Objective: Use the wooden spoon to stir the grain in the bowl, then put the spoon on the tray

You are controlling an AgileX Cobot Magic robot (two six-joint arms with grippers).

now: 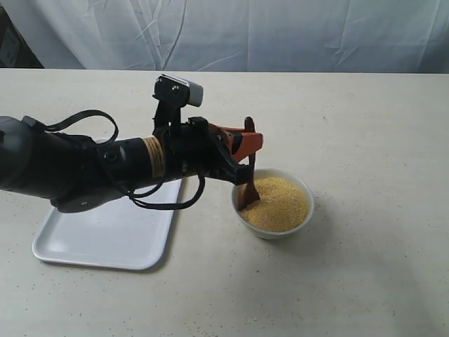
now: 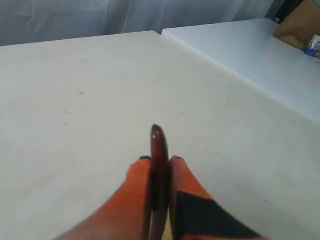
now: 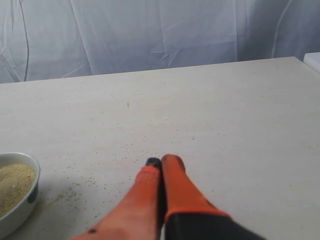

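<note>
A small white bowl (image 1: 303, 217) stands on the table, filled with a mound of yellow grain (image 1: 280, 203). The dark reddish-brown wooden spoon (image 1: 247, 184) stands nearly upright with its head dipped into the grain at the bowl's left side. My left gripper (image 1: 250, 143) is shut on the spoon's handle just above the bowl; in the left wrist view the spoon's handle (image 2: 158, 150) shows clamped between the orange fingers of the left gripper (image 2: 159, 161). The white tray (image 1: 105, 239) lies left of the bowl, partly under my left arm. My right gripper (image 3: 161, 162) is shut on nothing, with the bowl (image 3: 22, 207) beside it in its wrist view.
Stray grains (image 3: 75, 187) are scattered on the table near the bowl. A white curtain (image 1: 245, 31) hangs behind the table's far edge. A second white table (image 2: 260, 55) adjoins in the left wrist view.
</note>
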